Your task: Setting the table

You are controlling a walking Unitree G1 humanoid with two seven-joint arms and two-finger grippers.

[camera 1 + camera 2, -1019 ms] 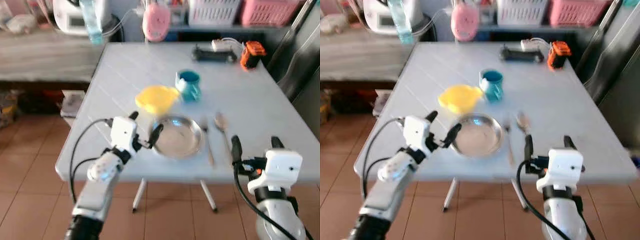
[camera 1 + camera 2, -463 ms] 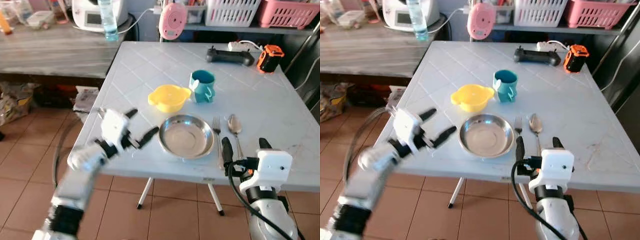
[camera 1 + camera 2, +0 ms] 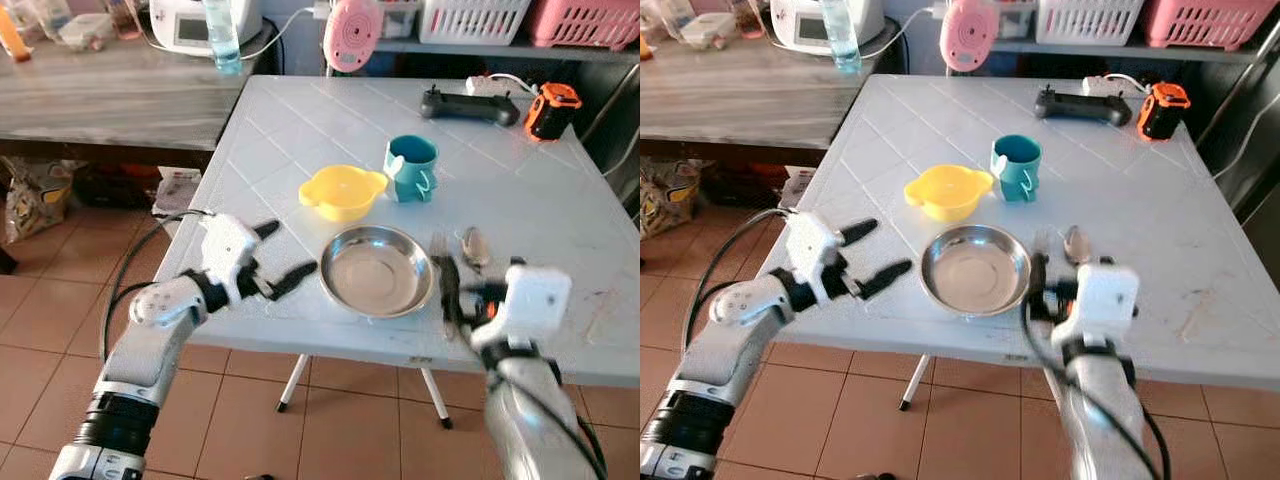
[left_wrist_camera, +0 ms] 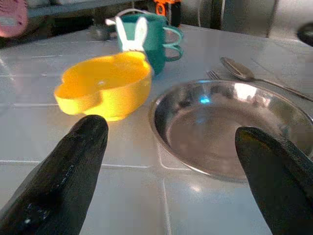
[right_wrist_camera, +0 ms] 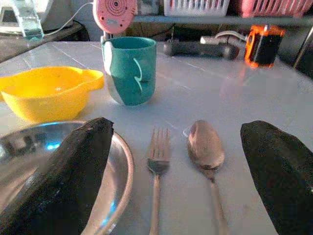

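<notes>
A steel plate [image 3: 376,270] lies near the front edge of the white table [image 3: 560,200]. Behind it sit a yellow bowl [image 3: 342,192] and a teal mug [image 3: 411,168]. To the plate's right lie a fork [image 5: 156,166] and a spoon [image 5: 205,147], side by side. My left gripper [image 3: 285,251] hovers open just left of the plate, fingers pointing at it. My right gripper [image 3: 480,290] is open at the table's front edge, low over the handles of the fork and spoon, with nothing held.
A black controller [image 3: 470,104] and an orange device [image 3: 551,110] rest at the table's far right. A pink round appliance [image 3: 352,32] and baskets stand behind. A wooden counter [image 3: 100,90] with a water bottle [image 3: 222,35] is at the left.
My right gripper has moved forward and down to sit over the fork and spoon handles. The left gripper stays open beside the plate. The camera shifted slightly.
</notes>
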